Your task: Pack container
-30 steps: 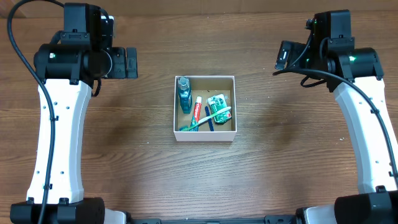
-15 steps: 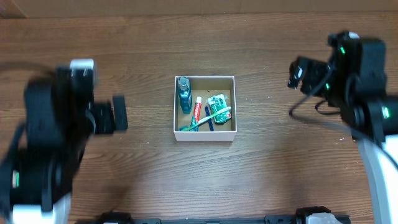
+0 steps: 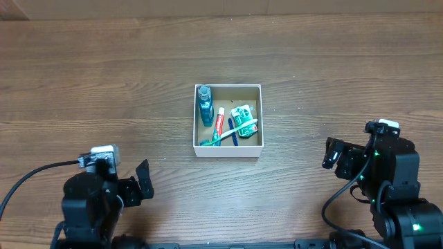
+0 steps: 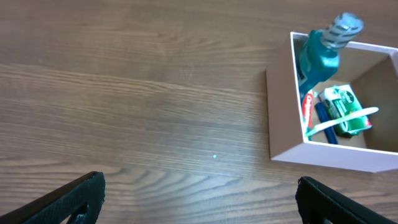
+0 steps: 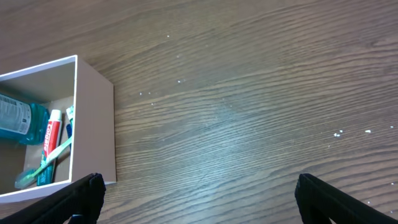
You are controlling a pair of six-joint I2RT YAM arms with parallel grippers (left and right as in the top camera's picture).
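— Container sits centre frame on your bench, bottle and toothbrush inside.
— Your pincers?
— Left pincer and right pincer both spread wide, empty, lower corners.

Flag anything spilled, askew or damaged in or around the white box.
Nothing stands out. The small square white cardboard box sits flat and intact; the teal plastic bottle, red-and-white toothpaste tube, green toothbrush and green packet are all inside it.

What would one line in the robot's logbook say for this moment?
container: holds bottle, toothpaste, toothbrush, green packet | left gripper: open, empty, away from container | right gripper: open, empty
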